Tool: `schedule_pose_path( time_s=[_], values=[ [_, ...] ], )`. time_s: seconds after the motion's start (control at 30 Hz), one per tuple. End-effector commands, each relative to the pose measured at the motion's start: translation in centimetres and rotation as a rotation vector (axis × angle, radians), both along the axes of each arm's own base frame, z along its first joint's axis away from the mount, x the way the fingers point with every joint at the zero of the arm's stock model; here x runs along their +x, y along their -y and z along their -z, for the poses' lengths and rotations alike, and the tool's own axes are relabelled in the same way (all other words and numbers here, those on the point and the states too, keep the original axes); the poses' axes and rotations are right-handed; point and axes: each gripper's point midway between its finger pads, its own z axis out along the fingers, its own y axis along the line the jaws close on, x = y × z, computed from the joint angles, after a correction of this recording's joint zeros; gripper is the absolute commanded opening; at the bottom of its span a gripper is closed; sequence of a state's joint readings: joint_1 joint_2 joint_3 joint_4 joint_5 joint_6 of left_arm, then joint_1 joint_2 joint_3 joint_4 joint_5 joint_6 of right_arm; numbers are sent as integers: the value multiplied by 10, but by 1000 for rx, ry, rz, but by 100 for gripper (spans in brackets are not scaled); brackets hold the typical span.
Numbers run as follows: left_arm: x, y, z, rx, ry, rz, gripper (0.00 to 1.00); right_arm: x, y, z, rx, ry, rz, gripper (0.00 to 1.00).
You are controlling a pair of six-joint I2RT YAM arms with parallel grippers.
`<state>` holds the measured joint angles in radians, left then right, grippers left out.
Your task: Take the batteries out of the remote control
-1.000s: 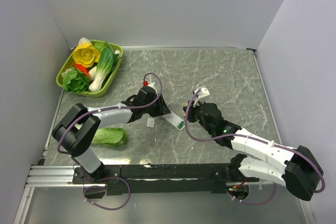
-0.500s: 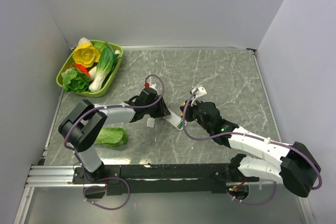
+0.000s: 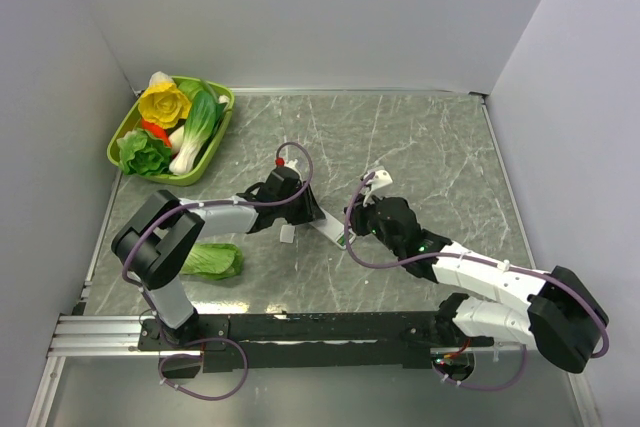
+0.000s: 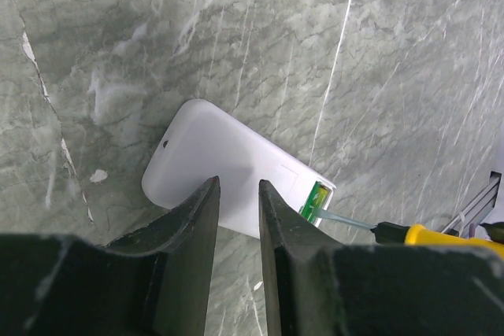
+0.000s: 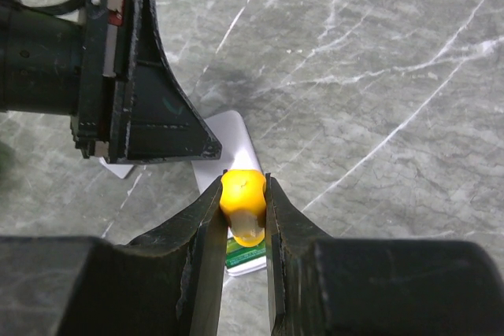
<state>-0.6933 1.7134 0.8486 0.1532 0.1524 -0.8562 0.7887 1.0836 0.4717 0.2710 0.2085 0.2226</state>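
Observation:
The white remote control [image 3: 330,227] lies face down in the middle of the table, its open green end toward the right arm. My left gripper [image 3: 308,211] is nearly shut and its fingertips rest on top of the remote [image 4: 213,159]. Green batteries [image 4: 315,201] show in the open compartment. My right gripper [image 5: 242,186] is shut on the yellow handle of a screwdriver [image 5: 242,198]. The screwdriver's shaft [image 4: 346,223] points into the batteries [image 5: 246,253]. The small white cover piece [image 3: 287,235] lies beside the remote.
A green basket [image 3: 118,143] of toy vegetables stands at the back left. A big green leafy vegetable [image 3: 210,260] lies on the table by the left arm. Grey walls close in the left, back and right sides.
My left gripper has barely moved at the remote. My right gripper has barely moved, holding the screwdriver at the remote's green end.

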Motion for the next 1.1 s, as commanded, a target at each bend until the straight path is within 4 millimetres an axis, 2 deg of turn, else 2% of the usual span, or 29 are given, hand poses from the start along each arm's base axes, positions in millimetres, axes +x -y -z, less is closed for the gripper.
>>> schedule_pose_path(
  time_s=[0.0, 0.2, 0.5, 0.63, 0.7, 0.83, 0.93, 1.07],
  values=[
    [0, 0, 2, -6, 3, -11, 32, 2, 1, 4, 24, -1, 20, 0],
    [-2, -2, 7, -1, -15, -18, 32, -3, 5, 13, 33, 12, 15, 0],
    [-8, -4, 16, -3, -42, -25, 32, -28, 9, 23, 2, 42, 2, 0],
    [-11, -10, 24, 23, -56, -35, 32, -43, 11, 40, 4, -10, -10, 0],
    [-11, -10, 25, 21, -59, -37, 32, -44, 12, 50, -36, -45, 6, 0],
    [-16, -14, 32, 31, -77, -42, 31, -44, 8, 51, -92, -57, 15, 0],
    [-18, -17, 33, 36, -75, -43, 31, -41, 13, 51, -144, -44, 46, 0],
    [-17, -16, 32, 36, -74, -42, 31, -48, 5, 55, -199, -25, 29, 0]
  ],
)
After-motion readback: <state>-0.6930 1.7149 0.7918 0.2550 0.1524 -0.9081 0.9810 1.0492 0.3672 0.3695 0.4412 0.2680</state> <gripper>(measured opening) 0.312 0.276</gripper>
